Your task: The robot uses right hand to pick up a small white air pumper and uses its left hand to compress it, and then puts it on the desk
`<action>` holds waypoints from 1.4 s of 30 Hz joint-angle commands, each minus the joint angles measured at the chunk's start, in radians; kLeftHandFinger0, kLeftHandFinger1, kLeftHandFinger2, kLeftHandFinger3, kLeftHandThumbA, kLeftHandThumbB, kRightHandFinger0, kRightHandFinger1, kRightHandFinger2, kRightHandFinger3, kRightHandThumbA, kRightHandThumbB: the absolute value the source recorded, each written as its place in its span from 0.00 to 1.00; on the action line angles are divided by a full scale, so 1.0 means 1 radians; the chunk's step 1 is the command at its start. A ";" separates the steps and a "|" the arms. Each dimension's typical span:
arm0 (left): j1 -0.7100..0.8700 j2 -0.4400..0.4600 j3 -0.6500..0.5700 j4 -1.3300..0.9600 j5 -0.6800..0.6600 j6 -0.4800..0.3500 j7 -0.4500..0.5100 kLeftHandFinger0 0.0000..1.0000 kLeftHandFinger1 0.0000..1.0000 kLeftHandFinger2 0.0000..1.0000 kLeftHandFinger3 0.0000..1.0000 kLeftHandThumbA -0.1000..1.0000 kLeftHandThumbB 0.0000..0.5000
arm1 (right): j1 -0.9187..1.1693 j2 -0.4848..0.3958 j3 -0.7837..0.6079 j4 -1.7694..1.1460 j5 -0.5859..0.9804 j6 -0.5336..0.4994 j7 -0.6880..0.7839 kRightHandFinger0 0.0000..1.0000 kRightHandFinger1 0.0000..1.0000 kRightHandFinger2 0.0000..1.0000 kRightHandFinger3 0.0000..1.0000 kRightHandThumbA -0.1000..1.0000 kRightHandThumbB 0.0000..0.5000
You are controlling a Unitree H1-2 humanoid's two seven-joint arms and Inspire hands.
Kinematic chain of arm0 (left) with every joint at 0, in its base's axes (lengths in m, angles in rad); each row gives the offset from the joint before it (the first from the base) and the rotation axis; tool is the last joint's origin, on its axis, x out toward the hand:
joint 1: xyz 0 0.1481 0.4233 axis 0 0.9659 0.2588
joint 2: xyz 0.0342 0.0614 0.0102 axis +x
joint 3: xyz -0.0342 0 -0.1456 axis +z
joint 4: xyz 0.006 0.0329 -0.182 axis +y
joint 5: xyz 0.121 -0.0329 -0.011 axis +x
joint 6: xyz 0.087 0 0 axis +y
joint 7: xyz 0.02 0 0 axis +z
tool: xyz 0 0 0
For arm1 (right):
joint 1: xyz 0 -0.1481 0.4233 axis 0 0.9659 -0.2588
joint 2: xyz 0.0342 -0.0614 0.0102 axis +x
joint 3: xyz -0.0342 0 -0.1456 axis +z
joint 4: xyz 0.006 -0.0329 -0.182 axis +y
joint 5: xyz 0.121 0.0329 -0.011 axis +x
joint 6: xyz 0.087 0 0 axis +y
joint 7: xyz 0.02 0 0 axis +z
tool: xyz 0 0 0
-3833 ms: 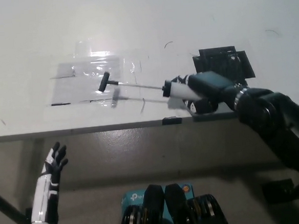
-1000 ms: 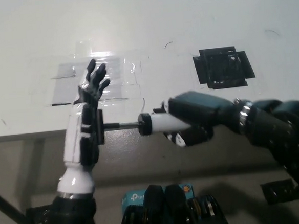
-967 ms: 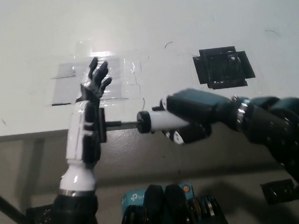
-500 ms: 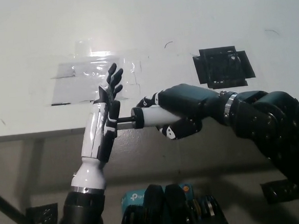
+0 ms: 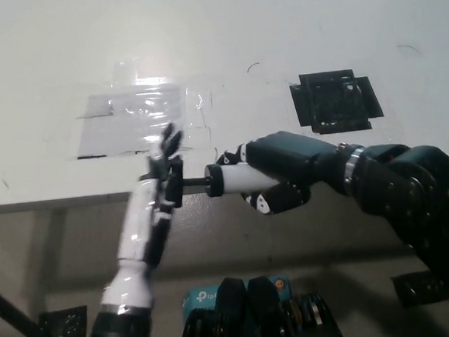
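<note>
Above a white desk [image 5: 42,89] edge, seen from the head: small white air pumper [image 5: 237,178] gripped in closed black right hand [image 5: 283,176], long axis pointing sideways at open white left hand [image 5: 165,169], palm against plunger handle [image 5: 176,181].

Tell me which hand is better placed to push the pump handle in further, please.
The left hand. Its open palm rests flat against the handle of the air pumper, in line with the rod. The right hand is closed around the white barrel and only holds it steady.
</note>
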 commanded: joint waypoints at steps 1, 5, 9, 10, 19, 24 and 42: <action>0.021 0.042 0.078 -0.032 -0.118 -0.003 -0.007 1.00 1.00 1.00 1.00 1.00 0.21 | 0.001 -0.046 -0.036 -0.069 -0.023 0.020 -0.008 0.02 0.47 0.74 0.88 0.00 0.19; 0.000 0.074 0.183 -0.006 -0.178 -0.017 0.022 1.00 1.00 1.00 1.00 1.00 0.21 | -0.025 -0.069 -0.074 -0.014 0.006 -0.015 -0.026 0.05 0.51 0.78 0.87 0.00 0.21; 0.069 0.119 0.272 -0.053 -0.277 -0.031 -0.002 1.00 1.00 1.00 1.00 1.00 0.09 | -0.002 -0.069 -0.101 -0.017 0.001 0.024 -0.033 0.05 0.48 0.75 0.86 0.00 0.21; 0.078 0.126 0.285 -0.065 -0.286 -0.035 -0.003 1.00 1.00 1.00 1.00 1.00 0.09 | -0.004 -0.065 -0.107 -0.011 0.004 0.019 -0.037 0.05 0.47 0.75 0.84 0.00 0.21; 0.248 0.157 0.311 -0.136 -0.309 -0.136 -0.032 1.00 1.00 1.00 1.00 1.00 0.17 | -0.099 -0.057 -0.143 0.180 -0.033 -0.051 -0.134 0.02 0.45 0.72 0.84 0.00 0.24; 0.365 0.139 0.255 -0.136 -0.285 -0.206 -0.049 1.00 1.00 1.00 1.00 1.00 0.08 | -0.152 -0.048 -0.138 0.320 -0.068 -0.033 -0.183 0.00 0.40 0.75 0.92 0.00 0.25; 0.481 0.163 0.216 -0.059 -0.274 -0.283 -0.064 1.00 1.00 1.00 1.00 1.00 0.06 | -0.359 0.028 -0.061 0.880 -0.138 -0.266 -0.498 0.13 0.52 0.79 0.81 0.00 0.44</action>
